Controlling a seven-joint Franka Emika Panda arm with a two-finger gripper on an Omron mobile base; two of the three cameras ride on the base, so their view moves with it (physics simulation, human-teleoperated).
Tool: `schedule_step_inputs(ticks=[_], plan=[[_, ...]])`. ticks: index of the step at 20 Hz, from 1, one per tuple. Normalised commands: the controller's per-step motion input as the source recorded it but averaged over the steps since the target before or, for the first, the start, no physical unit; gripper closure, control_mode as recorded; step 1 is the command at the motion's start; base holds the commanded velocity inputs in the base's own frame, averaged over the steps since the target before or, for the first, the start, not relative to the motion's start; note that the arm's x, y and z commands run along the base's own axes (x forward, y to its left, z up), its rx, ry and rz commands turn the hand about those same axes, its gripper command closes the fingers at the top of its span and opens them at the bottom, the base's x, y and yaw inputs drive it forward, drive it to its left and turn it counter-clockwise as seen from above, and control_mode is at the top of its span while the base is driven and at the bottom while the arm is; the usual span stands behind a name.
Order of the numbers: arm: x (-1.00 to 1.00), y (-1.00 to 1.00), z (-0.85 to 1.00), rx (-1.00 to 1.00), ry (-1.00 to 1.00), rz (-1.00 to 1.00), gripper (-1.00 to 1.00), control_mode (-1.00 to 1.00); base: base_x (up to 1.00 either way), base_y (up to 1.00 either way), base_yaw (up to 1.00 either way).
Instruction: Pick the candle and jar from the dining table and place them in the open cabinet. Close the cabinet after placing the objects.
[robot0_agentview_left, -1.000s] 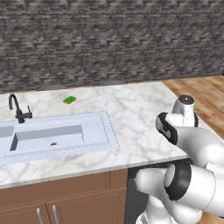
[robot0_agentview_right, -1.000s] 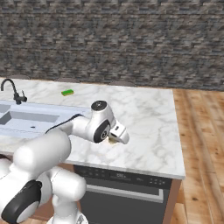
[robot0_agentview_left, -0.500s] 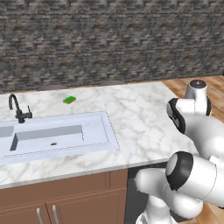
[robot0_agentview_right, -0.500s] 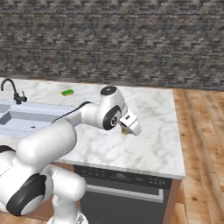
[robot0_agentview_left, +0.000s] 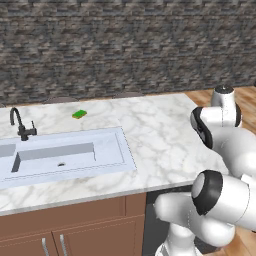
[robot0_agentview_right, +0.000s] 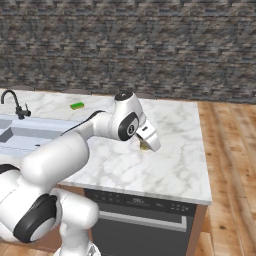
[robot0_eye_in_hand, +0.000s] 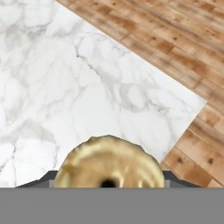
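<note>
We are looking over the table (robot0_agentview_right: 175, 170), white marble with a sink (robot0_agentview_left: 65, 155) and a green sponge (robot0_agentview_left: 79, 114) far off near the tap (robot0_agentview_left: 20, 126). Our arm has swung rightward across the marble over the last second, toward the floor (robot0_eye_in_hand: 175, 39) side, carrying its load along. The claw (robot0_agentview_right: 145, 145) is holding the candle (robot0_eye_in_hand: 108, 162), lifted above the table's corner. We judge the pick done; transport to the cabinet comes next, and the jar is nowhere in view.
</note>
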Motion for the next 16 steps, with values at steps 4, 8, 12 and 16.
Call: schedule_step_inputs(ticks=[4,8,12,16], plan=[[-0.03,0.00,0.00,0.00,-0.02,0.00,1.00,1.00,-0.01,-0.03,-0.03],[0.00,0.00,0.00,0.00,0.00,0.00,1.00,1.00,-0.10,-0.25,-0.39],[0.00,0.00,0.00,0.00,0.00,0.00,1.00,1.00,-0.21,-0.38,-0.70],[0.00,0.00,0.00,0.00,0.00,0.00,1.00,1.00,-0.14,-0.45,-0.77]])
